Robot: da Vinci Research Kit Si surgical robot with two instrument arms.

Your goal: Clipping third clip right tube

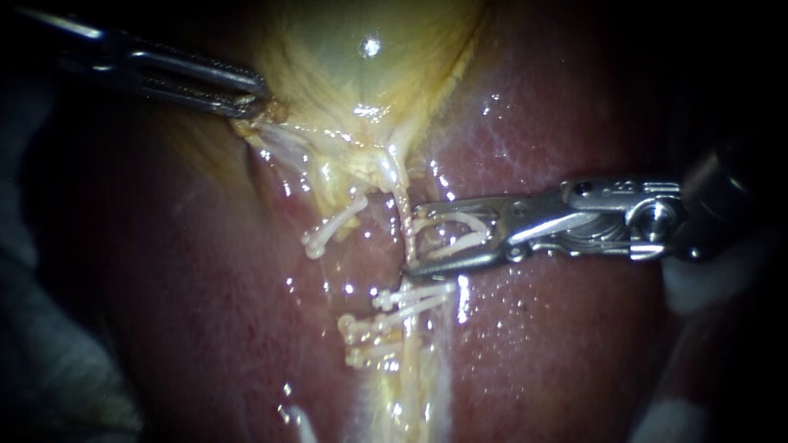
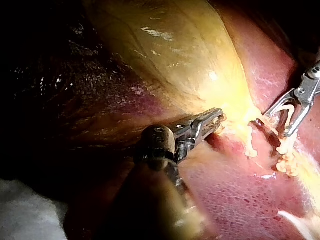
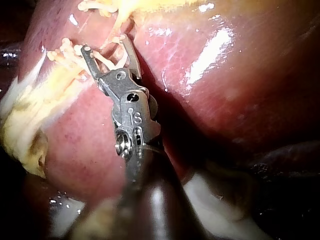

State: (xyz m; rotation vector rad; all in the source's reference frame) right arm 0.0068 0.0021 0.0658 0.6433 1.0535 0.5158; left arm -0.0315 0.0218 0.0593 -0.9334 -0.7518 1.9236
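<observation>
My right instrument [image 1: 410, 239], jaws held apart around an open white plastic clip [image 1: 458, 232], straddles the pale, thin right tube [image 1: 403, 209] just above the set white clips [image 1: 410, 297]. My left instrument [image 1: 254, 98], jaws clamped on the glistening yellow gallbladder [image 1: 361, 74], tensions it. Next, I judge: seat the clip squarely across the tube, then squeeze.

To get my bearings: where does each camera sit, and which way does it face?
Endoscope view: close to the tissue, facing gallbladder and liver; left instrument and right instrument show.
Left wrist view: on the left arm, looking along its instrument to the gallbladder.
Right wrist view: on the right arm, looking along its instrument to the liver.
Shared: all three show the right instrument's jaws holding a clip at the tube.
</observation>
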